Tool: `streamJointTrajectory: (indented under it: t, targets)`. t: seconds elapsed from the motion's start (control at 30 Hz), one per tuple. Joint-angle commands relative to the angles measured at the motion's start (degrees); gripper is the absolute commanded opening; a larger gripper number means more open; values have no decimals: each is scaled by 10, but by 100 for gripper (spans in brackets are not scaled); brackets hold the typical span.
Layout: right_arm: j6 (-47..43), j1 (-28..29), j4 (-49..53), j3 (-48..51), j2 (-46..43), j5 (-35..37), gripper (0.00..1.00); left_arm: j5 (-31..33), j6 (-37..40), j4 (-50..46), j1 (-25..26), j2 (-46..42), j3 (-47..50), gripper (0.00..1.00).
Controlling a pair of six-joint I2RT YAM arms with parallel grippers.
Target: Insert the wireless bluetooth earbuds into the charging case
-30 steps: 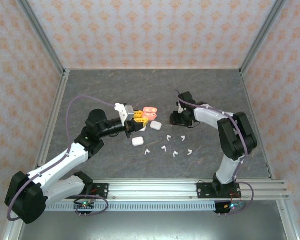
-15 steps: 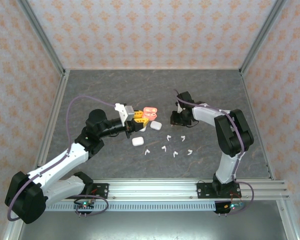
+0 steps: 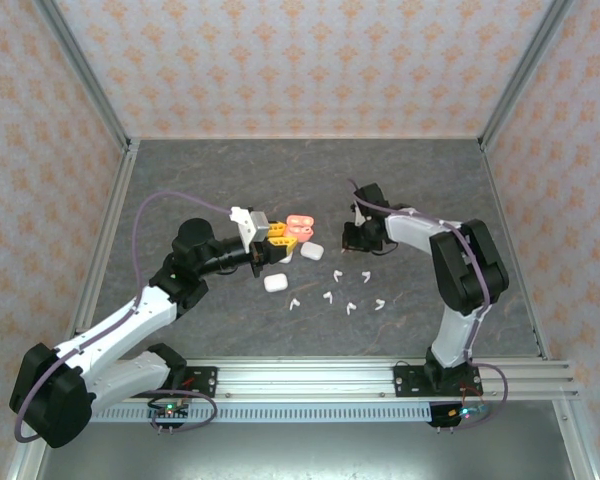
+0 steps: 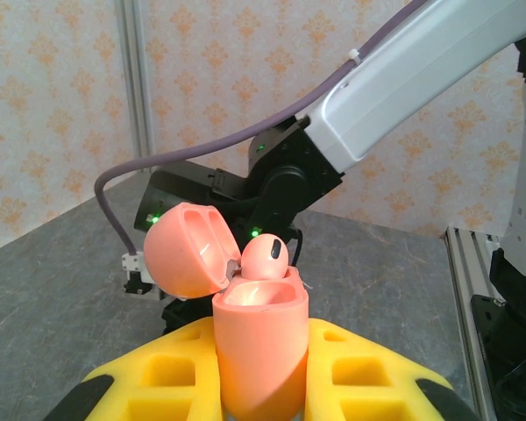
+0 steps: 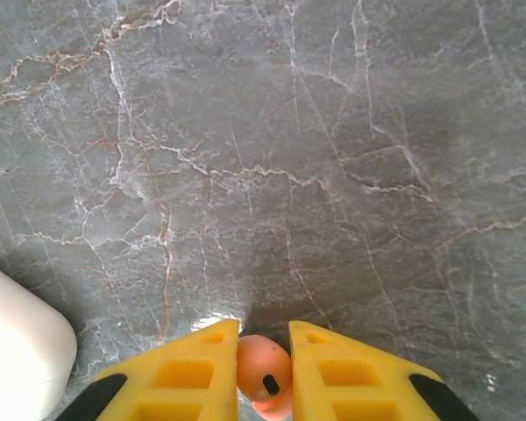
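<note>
My left gripper [image 4: 259,381] is shut on a salmon-pink charging case [image 4: 259,351] and holds it upright. Its lid [image 4: 186,250] is flipped open to the left, and one pink earbud [image 4: 265,257] sits in the right-hand socket. From above, the case [image 3: 300,226] is left of centre, at the tip of the left gripper [image 3: 280,237]. My right gripper [image 5: 264,338] is down at the table, shut on a second pink earbud [image 5: 263,373] pinched between its yellow fingers [image 5: 197,368]. In the top view the right gripper [image 3: 352,237] is just right of the case.
Several white earbuds [image 3: 328,296] lie scattered on the grey marbled table [image 3: 230,180] in front of the grippers. Two shut white cases [image 3: 312,251] [image 3: 275,283] lie near the left gripper; one white case [image 5: 17,351] sits left of the right fingers. Metal frame rails edge the table.
The right gripper's jaws have closed onto the pink earbud, and its arm has shifted slightly. The left arm and the case have not moved.
</note>
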State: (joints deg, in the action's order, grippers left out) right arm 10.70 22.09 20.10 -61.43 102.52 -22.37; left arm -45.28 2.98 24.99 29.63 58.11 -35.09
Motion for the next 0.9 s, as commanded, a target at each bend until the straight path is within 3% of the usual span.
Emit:
streamJointTrajectory:
  t: [0.0,0.2,0.5,0.67,0.87]
  targets:
    - [-8,2,-27,20,-75,9,17,13,-11,24,2,-4,3,0]
    - [-22,22,-54,68,-226,46,17,13,-29,47,2,16,2,0]
    - [-59,96,-119,95,-421,83,17,-2,-38,47,2,54,-24,0]
    - [-62,123,-183,100,-470,51,17,-5,-38,40,3,70,-40,0]
    - [-89,171,-229,88,-462,17,17,-18,-41,43,7,84,-50,0]
